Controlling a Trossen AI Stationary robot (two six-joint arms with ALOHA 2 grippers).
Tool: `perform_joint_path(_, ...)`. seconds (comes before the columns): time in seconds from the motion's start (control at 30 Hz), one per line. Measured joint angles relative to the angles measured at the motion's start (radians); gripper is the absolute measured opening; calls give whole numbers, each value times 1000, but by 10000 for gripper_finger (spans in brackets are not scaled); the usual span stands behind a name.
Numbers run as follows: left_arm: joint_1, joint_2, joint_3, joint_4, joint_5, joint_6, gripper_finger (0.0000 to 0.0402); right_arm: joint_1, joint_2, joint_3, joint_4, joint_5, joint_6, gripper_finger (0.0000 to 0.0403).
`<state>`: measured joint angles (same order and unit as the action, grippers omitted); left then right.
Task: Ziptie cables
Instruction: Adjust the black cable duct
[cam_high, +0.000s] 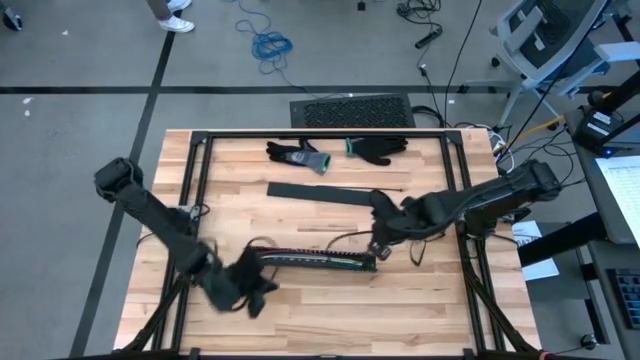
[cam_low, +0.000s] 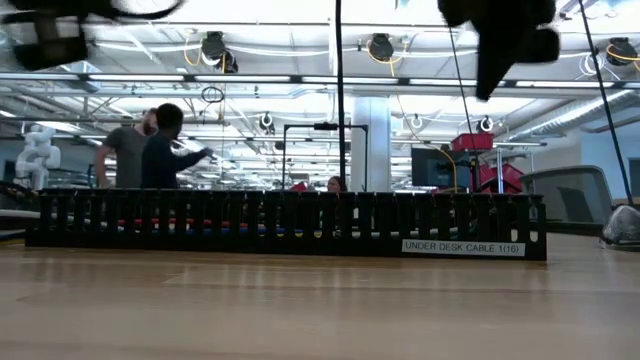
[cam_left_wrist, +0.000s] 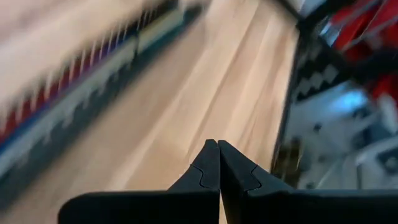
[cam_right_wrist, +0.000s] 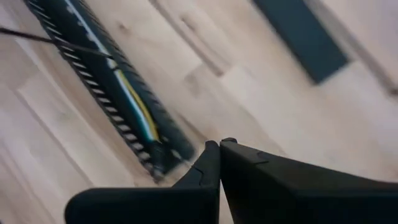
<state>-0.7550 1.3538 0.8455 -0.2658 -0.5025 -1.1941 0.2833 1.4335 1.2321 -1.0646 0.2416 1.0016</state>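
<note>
The cables (cam_right_wrist: 134, 102) are thin coloured wires lying along the inside of a long black slotted duct (cam_high: 310, 260). The duct lies flat on the wooden table, nearer its front. The wires show through the duct's slots in the low view (cam_low: 200, 225) and as red and blue streaks in the left wrist view (cam_left_wrist: 62, 93). My left gripper (cam_left_wrist: 217, 155) is shut and empty, hanging over the wood by the duct's left end (cam_high: 262, 288). My right gripper (cam_right_wrist: 219, 155) is shut and empty too, above the table beside the duct's right end (cam_high: 378, 250).
Two dark gloves (cam_high: 300, 155) (cam_high: 380, 148) lie near the far edge, with a flat black strip (cam_high: 320, 192) in front of them. A black metal frame (cam_high: 195, 170) borders the table. There is bare wood in front of the duct. People stand in the room behind (cam_low: 150, 150).
</note>
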Motion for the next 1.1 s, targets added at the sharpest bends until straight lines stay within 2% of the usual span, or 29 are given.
perform_joint_path(0.1,-98,53,-2,-113,-1,-160,0,-54,28,-35,119,-75,-9,0)
perform_joint_path(0.17,-141,107,-2,-120,-15,-224,0,-89,47,-53,178,-133,-19,0)
perform_joint_path(0.23,-166,172,-2,-97,-22,-267,0,-121,59,-57,212,-146,-20,0)
perform_joint_path(0.3,-179,243,-2,-80,-21,-315,0,-159,64,-56,232,-163,-28,0)
perform_joint_path(0.43,-180,359,-2,-78,-11,-429,0,-230,89,-56,275,-280,-83,0)
perform_joint_path(0.53,-162,396,2,-82,2,-477,0,-259,136,-55,312,-391,-138,0)
perform_joint_path(0.6,-146,407,4,-88,15,-505,0,-264,179,-55,313,-422,-175,0)
perform_joint_path(0.87,-62,412,6,-209,14,-632,0,-259,347,-55,288,-448,-340,0)
perform_joint_path(1.1,30,413,3,-232,0,-607,0,-258,426,-55,308,-420,-435,0)
